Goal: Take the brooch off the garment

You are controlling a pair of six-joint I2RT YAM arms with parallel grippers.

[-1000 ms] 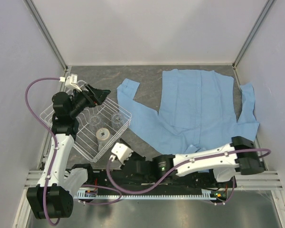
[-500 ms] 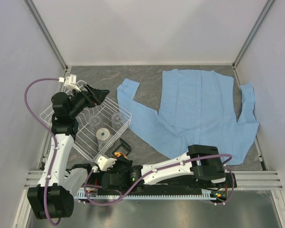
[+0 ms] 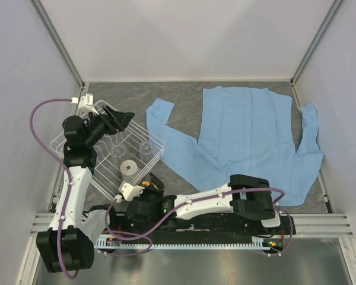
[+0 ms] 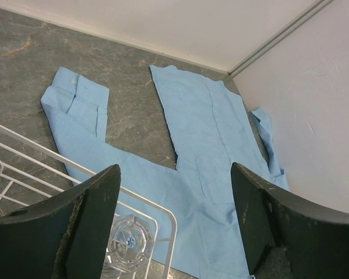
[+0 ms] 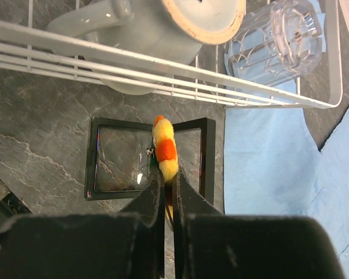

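The brooch [image 5: 166, 150], an orange-yellow flower with a red centre, is pinched edge-on in my right gripper [image 5: 167, 174]. It hangs just above a black square frame [image 5: 104, 160] on the table. From above, the brooch [image 3: 148, 184] and right gripper [image 3: 152, 181] are by the wire basket's near corner, off the garment. The light blue shirt [image 3: 249, 136] lies spread flat at the right and shows in the left wrist view [image 4: 209, 145] and the right wrist view [image 5: 262, 157]. My left gripper [image 3: 121, 117] is open and empty above the basket [image 4: 174, 168].
A white wire basket [image 3: 157, 144] stands at the left; its rim shows in both wrist views [image 4: 168, 218] [image 5: 163, 67]. It holds two clear glasses [image 4: 128, 241] [image 5: 279, 35] and a grey mug [image 5: 157, 23]. Walls close the table on three sides.
My right arm's elbow has swung left and folded in, and the gripper with the brooch has come over the black frame beside the basket. The left arm has barely moved.
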